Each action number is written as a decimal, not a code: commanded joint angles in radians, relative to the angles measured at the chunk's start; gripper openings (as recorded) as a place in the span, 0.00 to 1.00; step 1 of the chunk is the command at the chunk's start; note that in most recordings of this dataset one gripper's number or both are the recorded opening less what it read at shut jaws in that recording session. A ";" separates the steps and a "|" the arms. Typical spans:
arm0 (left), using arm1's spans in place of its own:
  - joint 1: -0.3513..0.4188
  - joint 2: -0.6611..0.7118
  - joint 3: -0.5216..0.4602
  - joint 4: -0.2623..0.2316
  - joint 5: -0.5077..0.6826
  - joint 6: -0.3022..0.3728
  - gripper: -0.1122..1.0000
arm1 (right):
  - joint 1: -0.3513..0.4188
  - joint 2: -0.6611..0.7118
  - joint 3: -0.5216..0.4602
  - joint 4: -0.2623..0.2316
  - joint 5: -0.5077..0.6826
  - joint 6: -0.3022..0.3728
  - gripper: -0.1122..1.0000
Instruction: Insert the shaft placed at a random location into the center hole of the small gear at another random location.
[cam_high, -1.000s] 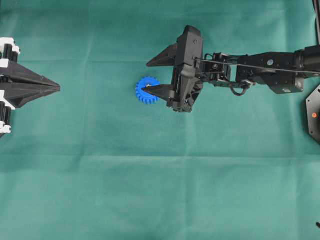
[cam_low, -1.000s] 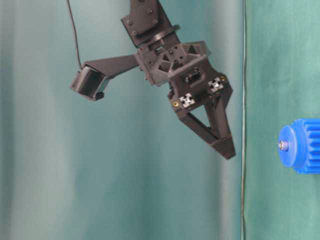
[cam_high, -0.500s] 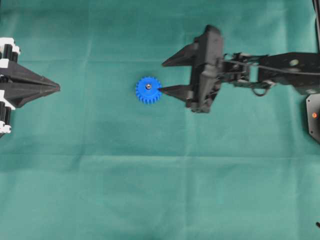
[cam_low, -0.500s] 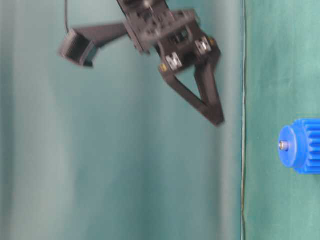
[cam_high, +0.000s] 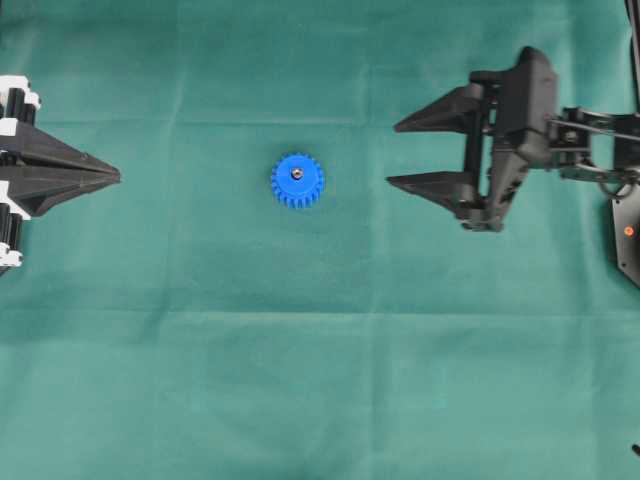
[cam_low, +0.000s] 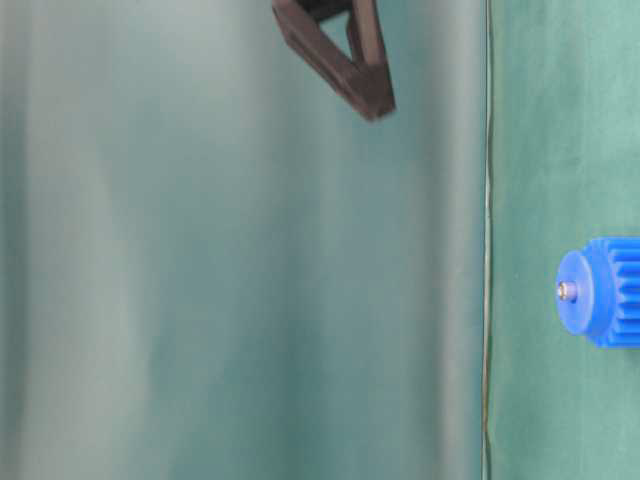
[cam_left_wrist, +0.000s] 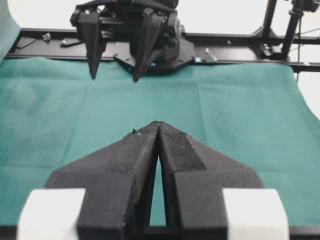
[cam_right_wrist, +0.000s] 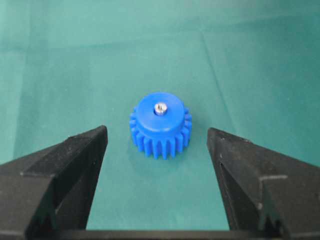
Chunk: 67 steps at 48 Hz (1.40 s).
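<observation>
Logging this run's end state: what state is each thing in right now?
shaft: upright in the gear's center hole, end showing.
small gear: flat on the cloth, untouched.
right gripper: open, empty, apart from the gear.
left gripper: shut, empty.

Shaft seated in small gear, on green cloth.
Small gear (cam_high: 297, 181): bright blue, toothed, lying flat, raised hub up. Shaft (cam_right_wrist: 160, 108): silvery round end showing in center hole, barely proud of hub.
</observation>
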 joint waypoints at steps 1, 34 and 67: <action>-0.002 0.006 -0.020 0.002 -0.006 -0.002 0.10 | 0.003 -0.057 0.015 0.003 -0.002 0.009 0.85; -0.002 0.006 -0.020 0.002 -0.008 0.000 0.10 | 0.003 -0.137 0.054 0.002 0.028 0.006 0.85; -0.002 0.005 -0.020 0.002 -0.006 0.000 0.10 | 0.003 -0.137 0.055 0.000 0.026 0.006 0.85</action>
